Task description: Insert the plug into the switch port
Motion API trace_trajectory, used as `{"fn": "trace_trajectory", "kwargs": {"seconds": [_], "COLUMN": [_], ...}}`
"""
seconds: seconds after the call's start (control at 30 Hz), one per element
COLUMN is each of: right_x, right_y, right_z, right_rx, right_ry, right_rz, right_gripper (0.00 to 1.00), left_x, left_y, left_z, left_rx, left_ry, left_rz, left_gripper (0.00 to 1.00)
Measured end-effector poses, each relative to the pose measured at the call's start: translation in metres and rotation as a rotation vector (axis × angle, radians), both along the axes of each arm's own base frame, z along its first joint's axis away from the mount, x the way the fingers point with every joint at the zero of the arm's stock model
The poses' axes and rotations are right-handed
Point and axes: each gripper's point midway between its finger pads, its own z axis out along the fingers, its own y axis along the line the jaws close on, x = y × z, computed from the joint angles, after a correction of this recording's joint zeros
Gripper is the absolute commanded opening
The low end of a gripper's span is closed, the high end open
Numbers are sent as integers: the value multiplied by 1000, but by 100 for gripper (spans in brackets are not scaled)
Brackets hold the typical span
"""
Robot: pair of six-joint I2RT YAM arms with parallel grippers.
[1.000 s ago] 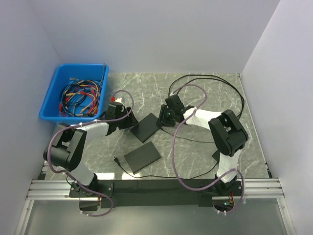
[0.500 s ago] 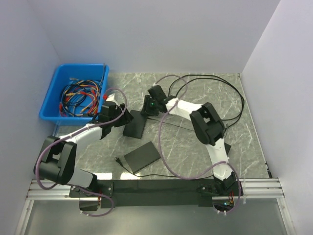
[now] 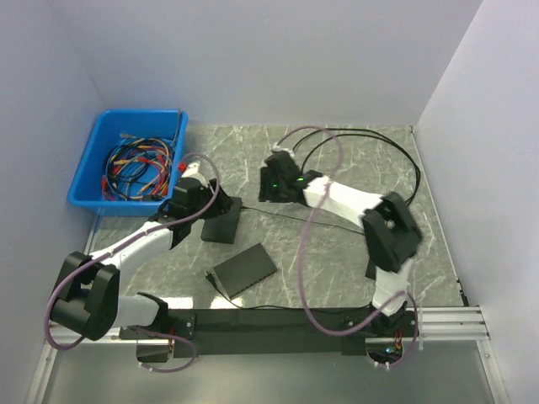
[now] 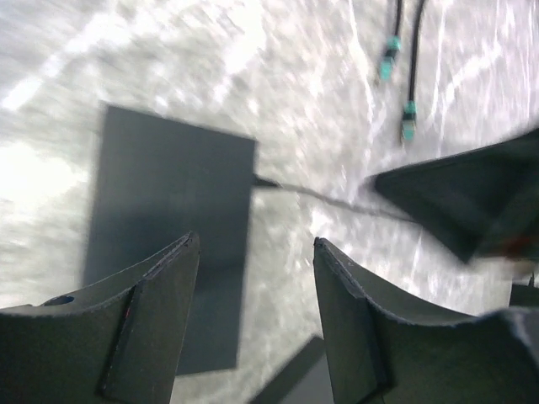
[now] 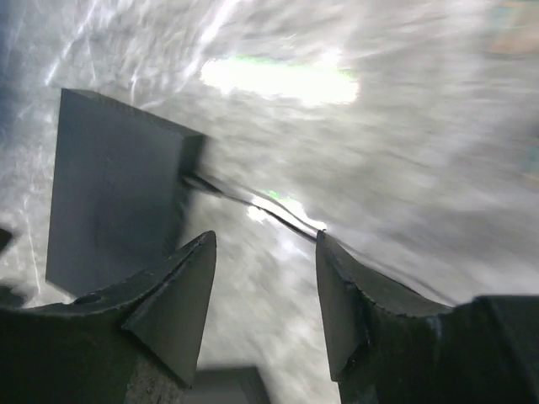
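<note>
Left hand [image 4: 255,248] spread, empty, over switch's [image 4: 168,202] cable-side edge; right hand [image 5: 265,244] spread, empty, above cable [image 5: 244,199]; hands apart.

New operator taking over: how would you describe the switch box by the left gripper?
Start at the blue bin of coloured cables at the far left. Just right of it, beside the left gripper, lies a flat black box. The second black box lies alone closer to the front; this one is farther back.
</note>
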Motion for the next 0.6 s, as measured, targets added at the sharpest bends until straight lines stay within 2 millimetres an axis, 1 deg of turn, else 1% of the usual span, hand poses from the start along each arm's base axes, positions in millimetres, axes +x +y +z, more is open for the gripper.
{"fn": "trace_trajectory", "kwargs": {"seconds": [0.13, 0.2, 0.23, 0.3, 0.37, 0.4, 0.5, 0.6], "right_x": [-7, -9, -10, -10, -2, 4, 14, 11], "right_y": [-51, -75, -85, -103, -123, -133, -155, -166], "right_z": [57, 80, 90, 99, 100, 95, 73, 54], "right_rx": [-30, -40, -39, -37, -43, -51, -93, -125], "right_ry": [-151, -220, -247, -271, -272, -261, -206, -152], "right_rz": [-80, -125, -143, -177, -223, -248, -297, -316], "right_gripper": [62, 63, 63, 63, 62, 61, 60, 60], "left_x": [-15, -21, -23, -27, -30, -31, -32, -24], "left_y": [-24, -33, -36, -42, -45, -47, -54, -73], "left_z": [-8, -11, -11, -12, -13, -13, -12, -8], "left_rx": [26, 39, 45, 54, 60, 62, 66, 80], "left_ry": [21, 27, 27, 26, 24, 23, 25, 21], "left_rz": [-64, -83, -92, -100, -104, -104, -112, -137], "left_gripper": [63, 63, 63, 63, 63, 63, 63, 62]}}
